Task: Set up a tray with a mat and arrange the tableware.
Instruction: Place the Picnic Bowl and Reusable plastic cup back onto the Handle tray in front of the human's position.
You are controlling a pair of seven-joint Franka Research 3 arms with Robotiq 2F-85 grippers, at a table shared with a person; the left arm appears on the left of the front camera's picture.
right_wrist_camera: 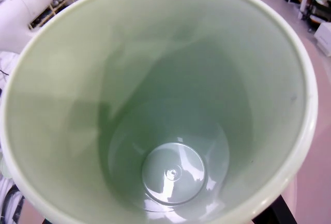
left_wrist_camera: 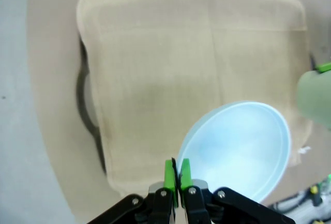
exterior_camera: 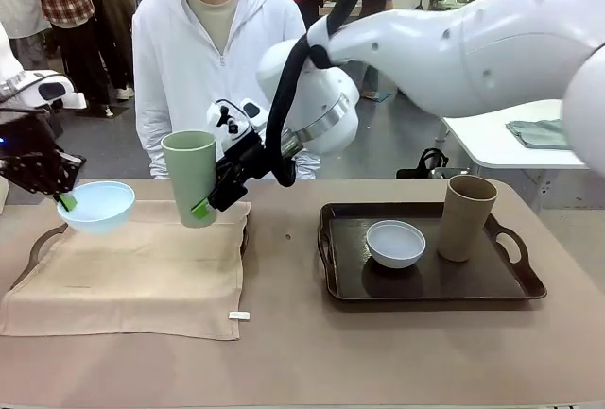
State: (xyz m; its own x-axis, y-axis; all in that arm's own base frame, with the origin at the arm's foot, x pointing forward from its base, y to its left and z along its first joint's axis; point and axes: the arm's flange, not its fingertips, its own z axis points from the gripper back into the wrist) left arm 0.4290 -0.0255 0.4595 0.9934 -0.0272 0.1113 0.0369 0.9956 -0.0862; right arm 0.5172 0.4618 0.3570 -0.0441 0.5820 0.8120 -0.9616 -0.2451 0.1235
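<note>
Nearest you, the beige mat (exterior_camera: 132, 272) lies spread over the left tray (exterior_camera: 38, 242), with a dark handle peeking out at its left edge. That's your landing surface, ready.

Now your left claw (exterior_camera: 66, 201): it's pinched shut on the rim of the pale blue bowl (exterior_camera: 99, 206), which hangs over the mat's far-left corner. A rim pinch keeps the fingers out from underneath, so the bowl can go down flat.

Your right claw (exterior_camera: 202, 207) reaches across the middle and is clamped on the lower side of the tall pale green cup (exterior_camera: 192, 175). The cup is nearly upright at the mat's far edge, just right of the bowl. Its base is held clear above the cloth. The right wrist view looks straight into it, and it's empty.

Over on the right of the worktop, the second tray (exterior_camera: 425, 298) holds the white-grey bowl (exterior_camera: 395, 243) with the tall tan-brown cup (exterior_camera: 468, 217) just beside it, to its right. That setting looks finished, and it's likely your pattern here: bowl left, cup right.
</note>
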